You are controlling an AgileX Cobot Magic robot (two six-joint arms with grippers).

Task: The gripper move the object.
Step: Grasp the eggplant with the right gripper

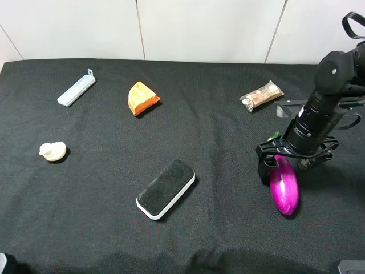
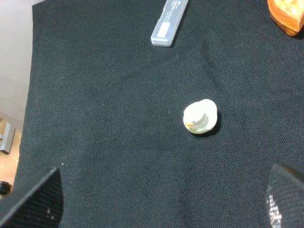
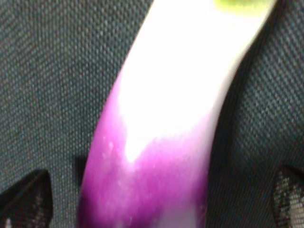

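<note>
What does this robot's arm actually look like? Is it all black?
Mostly black, yes. The right arm has a rounded joint, then a cylindrical wrist, with a black cable looped above it. The right gripper ends in two dark fingers. The left gripper has dark fingertips with a woven-looking texture.

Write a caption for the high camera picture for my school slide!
Right tool, open, straddling the stem end of a purple toy eggplant on a black cloth, eraser and duck nearby.

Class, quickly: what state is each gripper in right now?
Left gripper: open, holding nothing.
Right gripper: open, straddling the eggplant, not clamped.
</note>
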